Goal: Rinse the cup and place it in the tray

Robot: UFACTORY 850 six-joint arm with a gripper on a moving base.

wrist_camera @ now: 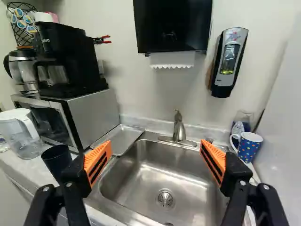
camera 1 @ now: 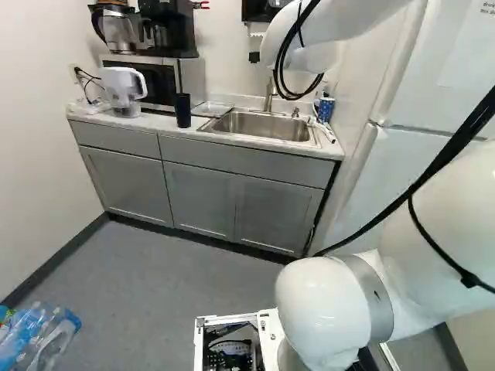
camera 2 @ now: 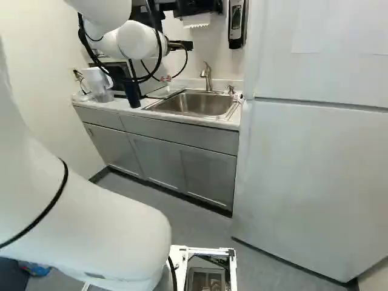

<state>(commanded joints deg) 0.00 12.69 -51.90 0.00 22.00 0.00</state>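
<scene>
In the right base view the black gripper point(camera 2: 180, 45) shows partly beyond the arm's last joint, up above the counter. The wrist view has the gripper point(wrist_camera: 155, 157) wide open, with nothing between its orange pads. Ahead of and below it lies the steel sink point(wrist_camera: 137, 181), with a faucet point(wrist_camera: 179, 127) at its back. A black cup point(wrist_camera: 57, 160) stands on the counter beside one finger, also seen as the dark cup point(camera 1: 182, 110). The shallow metal tray point(wrist_camera: 123, 139) lies between microwave and sink. Across the sink is a blue dotted mug point(wrist_camera: 248, 147) with a handle.
A microwave point(wrist_camera: 96, 113) carries a coffee maker point(wrist_camera: 63, 61); a water pitcher point(wrist_camera: 22, 134) stands by it. On the wall hang a black towel dispenser point(wrist_camera: 172, 26) and a soap dispenser point(wrist_camera: 229, 61). A white fridge point(camera 2: 315, 163) stands beside the counter. Plastic bottles point(camera 1: 39, 336) lie on the floor.
</scene>
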